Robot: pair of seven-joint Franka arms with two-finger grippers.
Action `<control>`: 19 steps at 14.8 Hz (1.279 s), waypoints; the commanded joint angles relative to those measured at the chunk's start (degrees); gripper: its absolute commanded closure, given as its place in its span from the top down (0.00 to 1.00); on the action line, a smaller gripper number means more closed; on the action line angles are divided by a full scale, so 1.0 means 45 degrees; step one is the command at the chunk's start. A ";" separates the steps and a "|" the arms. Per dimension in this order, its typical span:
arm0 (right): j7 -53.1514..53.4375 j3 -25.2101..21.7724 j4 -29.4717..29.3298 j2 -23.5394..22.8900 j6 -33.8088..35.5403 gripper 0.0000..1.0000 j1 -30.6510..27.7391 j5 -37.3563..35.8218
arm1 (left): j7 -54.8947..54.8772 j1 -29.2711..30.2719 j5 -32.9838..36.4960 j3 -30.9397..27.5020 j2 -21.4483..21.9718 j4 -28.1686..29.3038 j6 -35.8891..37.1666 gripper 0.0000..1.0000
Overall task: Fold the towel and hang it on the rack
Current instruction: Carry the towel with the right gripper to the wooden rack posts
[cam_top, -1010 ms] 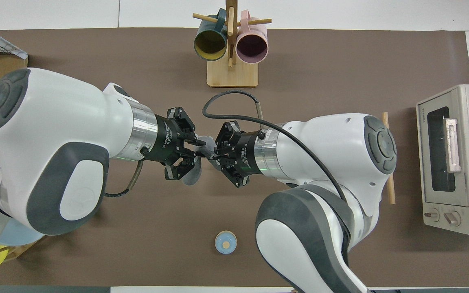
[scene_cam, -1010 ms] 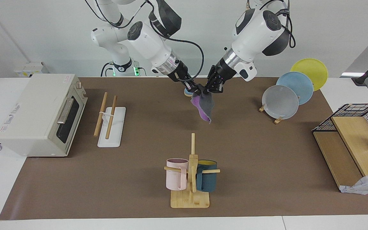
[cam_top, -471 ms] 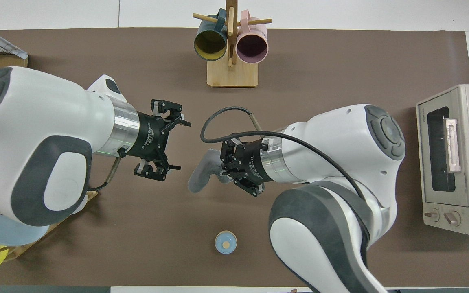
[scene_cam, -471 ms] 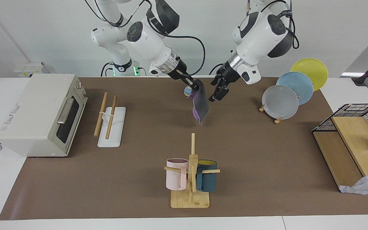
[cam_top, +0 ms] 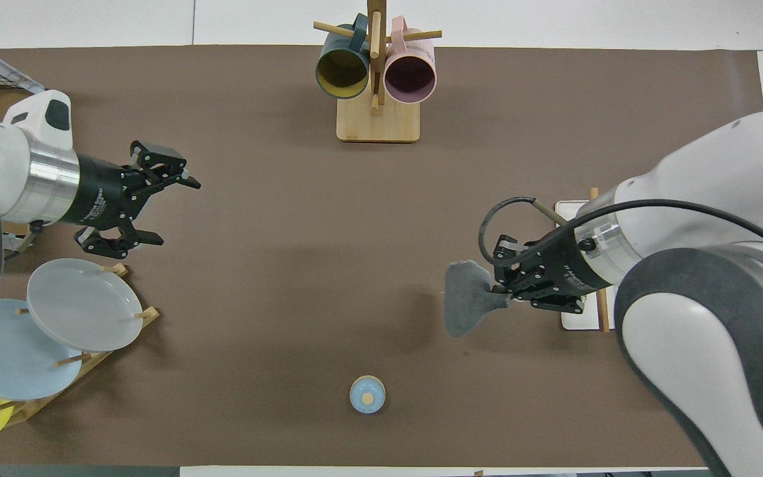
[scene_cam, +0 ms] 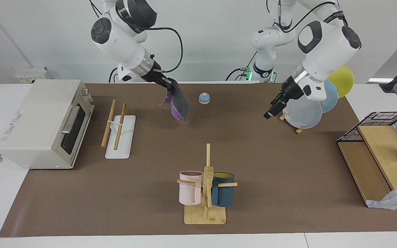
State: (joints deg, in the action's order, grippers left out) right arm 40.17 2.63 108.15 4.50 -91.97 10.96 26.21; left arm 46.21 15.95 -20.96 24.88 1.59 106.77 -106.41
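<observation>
Facing view, left to right: toaster oven (scene_cam: 45, 122) at the right arm's end of the table (scene_cam: 271, 206). Just beside it the rack (scene_cam: 117, 129), two wooden rods on a flat white base, nothing on it. Right claw (scene_cam: 171, 86) is up over the mat btwn rack and the small blue bell (scene_cam: 204, 98), clamped on the top edge of the towel (scene_cam: 177, 105); towel hangs folded in the air, grey face out w/ purple showing at the edges, clear of the table. Mug tree (scene_cam: 205, 187) w/ pink and blue mugs stands mid-table, farther from the robots. Left claw (scene_cam: 273, 107) is empty, fingers spread wide, up in front of the plate stand (scene_cam: 310, 103).
</observation>
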 commanded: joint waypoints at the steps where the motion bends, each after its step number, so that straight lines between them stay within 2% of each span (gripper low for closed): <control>1: -0.2026 0.0176 0.0264 0.0269 0.0788 0.00 -0.0618 -0.1230 | -0.2878 0.0810 0.1118 0.0116 0.0488 0.0278 0.0208 1.00; 4: -0.3996 0.0176 0.0653 0.0463 0.1082 0.00 -0.1377 -0.2364 | -0.5048 0.0851 0.2583 0.0077 0.0351 -0.0054 0.0228 1.00; 8: -0.6715 0.0196 0.1747 0.0932 0.0967 0.00 -0.3214 -0.2405 | -0.7335 0.0852 0.3970 -0.0078 -0.0078 -0.0854 0.0831 1.00; 9: -0.7009 0.0177 0.1884 0.0972 0.0869 0.00 -0.3275 -0.2406 | -0.7881 0.0426 0.4322 -0.0698 -0.0176 -0.1127 0.1201 1.00; 13: -0.9522 0.0176 0.1847 0.0914 0.0381 0.00 -0.4094 -0.2658 | -0.9621 -0.3086 0.4713 -0.4232 -0.0509 -0.2515 0.3017 1.00; 16: -1.2820 0.0157 0.1457 0.0661 -0.0320 0.00 -0.4232 -0.3790 | -0.9703 -0.3543 0.4872 -0.4572 -0.0042 -0.2381 0.3470 1.00; 19: -1.4587 0.0157 0.1358 0.0562 -0.1063 0.00 -0.4914 -0.3812 | -0.9742 -0.3660 0.4872 -0.4572 0.0583 -0.1504 0.3412 1.00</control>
State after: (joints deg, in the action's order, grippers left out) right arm -20.22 2.59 114.74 7.16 -95.21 -8.59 9.84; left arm 3.41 1.01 -0.26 5.53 1.62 97.05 -91.69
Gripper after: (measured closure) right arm 0.982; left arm 0.000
